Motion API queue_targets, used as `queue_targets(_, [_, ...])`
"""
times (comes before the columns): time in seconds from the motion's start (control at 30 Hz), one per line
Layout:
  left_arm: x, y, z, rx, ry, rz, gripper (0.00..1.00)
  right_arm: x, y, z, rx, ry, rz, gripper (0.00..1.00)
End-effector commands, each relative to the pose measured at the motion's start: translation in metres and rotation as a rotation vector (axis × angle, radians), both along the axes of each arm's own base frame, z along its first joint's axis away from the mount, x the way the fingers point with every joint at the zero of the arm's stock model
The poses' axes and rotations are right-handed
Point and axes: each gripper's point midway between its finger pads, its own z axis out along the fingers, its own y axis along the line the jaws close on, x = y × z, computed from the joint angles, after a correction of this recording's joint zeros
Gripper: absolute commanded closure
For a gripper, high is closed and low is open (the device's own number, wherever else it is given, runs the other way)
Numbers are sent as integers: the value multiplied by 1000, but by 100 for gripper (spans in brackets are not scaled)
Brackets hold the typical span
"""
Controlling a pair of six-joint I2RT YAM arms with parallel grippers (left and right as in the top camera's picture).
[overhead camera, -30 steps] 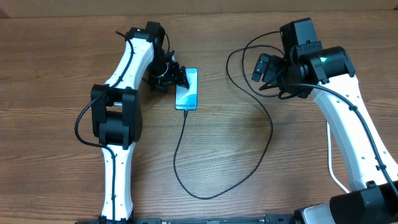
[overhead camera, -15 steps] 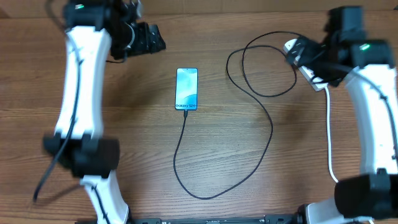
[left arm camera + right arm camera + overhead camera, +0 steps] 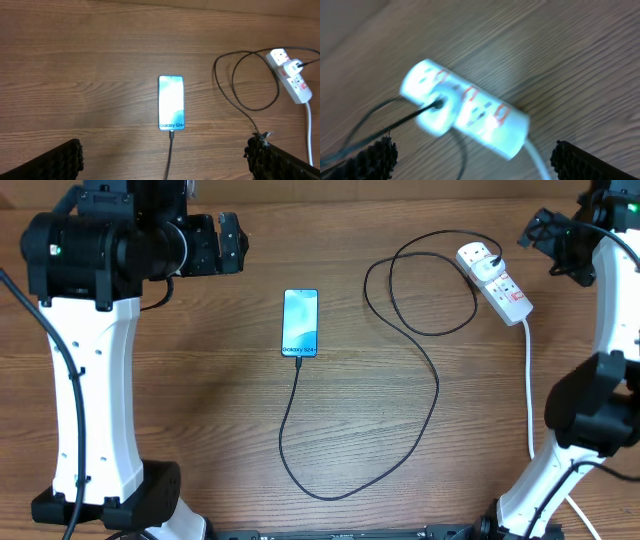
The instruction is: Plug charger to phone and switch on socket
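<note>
The phone (image 3: 300, 322) lies flat mid-table with its blue screen lit, also in the left wrist view (image 3: 171, 102). The charger's black cable (image 3: 437, 390) runs from the phone's near end, loops across the table and ends in a white plug (image 3: 478, 255) seated in the socket (image 3: 500, 285). My left gripper (image 3: 232, 244) hangs open, high and to the left of the phone, its fingers (image 3: 55, 162) empty. My right gripper (image 3: 548, 242) is open to the right of the socket (image 3: 470, 112), which looks blurred below it, and touches nothing.
The socket's thick white cord (image 3: 528, 380) runs down the right side toward the table's front edge. The cable's lower loop (image 3: 320, 495) lies near the front. Bare wood surrounds the phone.
My left gripper has left the phone's side, risen up and left, and opened wider. My right gripper has pulled away from over the socket to the far right.
</note>
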Motion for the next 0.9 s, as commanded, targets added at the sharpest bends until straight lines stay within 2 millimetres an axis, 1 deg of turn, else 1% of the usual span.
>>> queue_targets(0.0, [4, 5, -6, 20, 15, 21, 0, 2, -38, -15, -152, 44, -78, 0])
queue_targets(0.07, [5, 5, -7, 20, 15, 21, 0, 5, -46, -27, -185, 62, -95, 0])
queue_targets(0.13, [5, 5, -7, 20, 15, 21, 0, 11, -48, -40, -185, 67, -95, 0])
queue_targets(0.27, [5, 5, -7, 20, 15, 21, 0, 19, -50, -59, -181, 72, -93, 0])
queue_targets(0.33, [5, 5, -7, 20, 15, 21, 0, 23, -49, -70, -169, 80, -88, 0])
queue_targets(0.37, [5, 5, -7, 20, 15, 21, 0, 25, -46, -79, -151, 86, -78, 0])
queue_targets(0.43, [5, 5, -7, 20, 15, 21, 0, 27, -41, -91, -119, 95, -63, 0])
queue_targets(0.53, [5, 5, -7, 20, 15, 21, 0, 28, -36, -105, -84, 109, -49, 0])
queue_targets(0.7, [5, 5, -7, 20, 15, 21, 0, 28, -32, -117, -61, 116, -39, 0])
queue_targets(0.87, [5, 5, -7, 20, 15, 21, 0, 31, -33, -117, -63, 107, -40, 0])
